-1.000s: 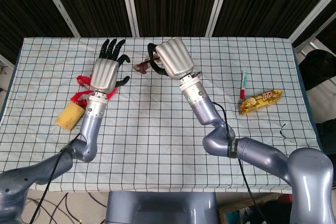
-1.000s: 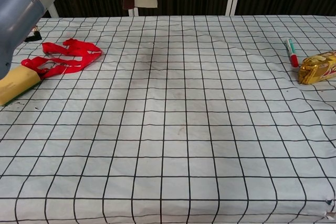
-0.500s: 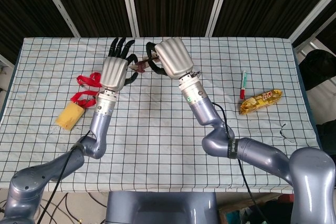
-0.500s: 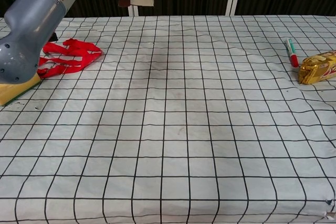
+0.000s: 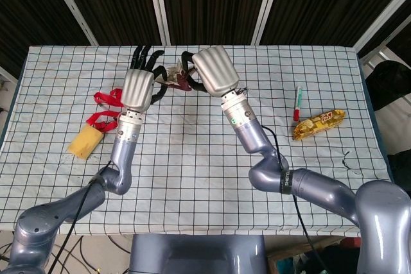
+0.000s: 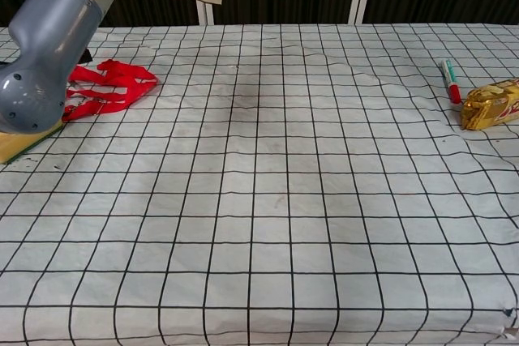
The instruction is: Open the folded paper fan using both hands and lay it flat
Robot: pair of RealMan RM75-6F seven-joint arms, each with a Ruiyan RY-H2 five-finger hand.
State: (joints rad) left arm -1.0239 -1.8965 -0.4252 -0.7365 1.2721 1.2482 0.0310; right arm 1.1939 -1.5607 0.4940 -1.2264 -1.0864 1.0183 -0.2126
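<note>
Both hands held the folded brown-and-cream paper fan aloft over the checked tablecloth: right hand gripped it, left hand pinched its edge (other fingers spread). Red ribbon, yellow sponge, marker pen and gold snack packet lay aside.

You've got a white tablecloth gridded in thin black lines; a faint grey smudge sits mid-cloth. Your fan: cream paper, dark reddish-brown ribs. Both hands, left and right, have silver backs and black fingers. Red strap. Yellow block. Marker: white, green and red. Snack packet: golden-yellow, with red
</note>
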